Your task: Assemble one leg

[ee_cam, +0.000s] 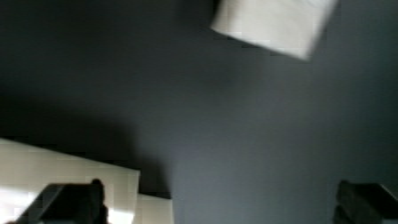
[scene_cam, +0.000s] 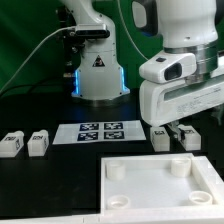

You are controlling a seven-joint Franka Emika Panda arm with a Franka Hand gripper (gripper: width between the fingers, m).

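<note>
White, rigid and likely light, the stubby leg [scene_cam: 160, 138] far to the left of the spread, empty jaws looks best pinched across its flat sides.

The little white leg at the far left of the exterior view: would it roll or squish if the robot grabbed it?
The leg probably won't roll: it looks blocky, with flat sides, resting on the table. It is likely stiff, since its edges look straight. It looks small beside the gripper, so it's probably light.
</note>
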